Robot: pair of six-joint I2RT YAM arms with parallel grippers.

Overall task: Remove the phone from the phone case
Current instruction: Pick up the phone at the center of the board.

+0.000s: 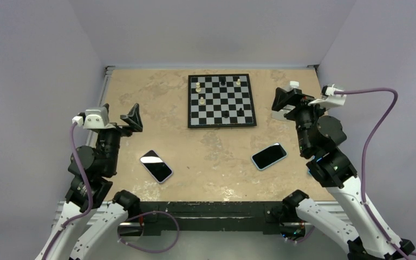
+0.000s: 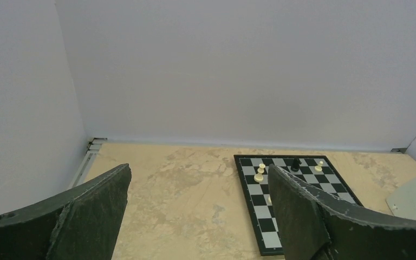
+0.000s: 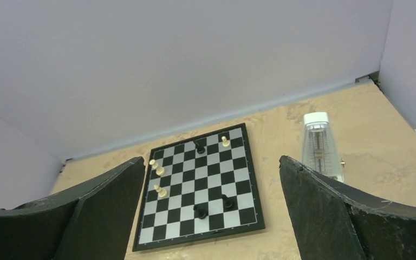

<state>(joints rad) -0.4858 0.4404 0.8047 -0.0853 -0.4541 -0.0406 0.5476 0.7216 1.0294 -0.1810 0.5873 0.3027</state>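
Two dark-screened phones lie face up on the tan table. The right phone [image 1: 269, 156] sits in a light blue phone case whose rim shows around it. The left phone [image 1: 156, 166] has a pale rim; I cannot tell whether that is a case. My left gripper [image 1: 120, 115] hovers open to the left of and behind the left phone, with nothing between its fingers [image 2: 95, 211]. My right gripper [image 1: 288, 101] stands open behind and to the right of the right phone, also with nothing in it. Neither phone shows in the wrist views, where the left gripper [image 2: 197, 216] and the right gripper [image 3: 211, 211] frame the table and the chessboard.
A chessboard [image 1: 221, 100] with a few black and white pieces lies at the back middle, also seen as the chessboard [image 3: 199, 187] and the chessboard [image 2: 292, 200]. A white metronome [image 3: 320, 146] stands at the back right by my right gripper. Walls close in the table on three sides.
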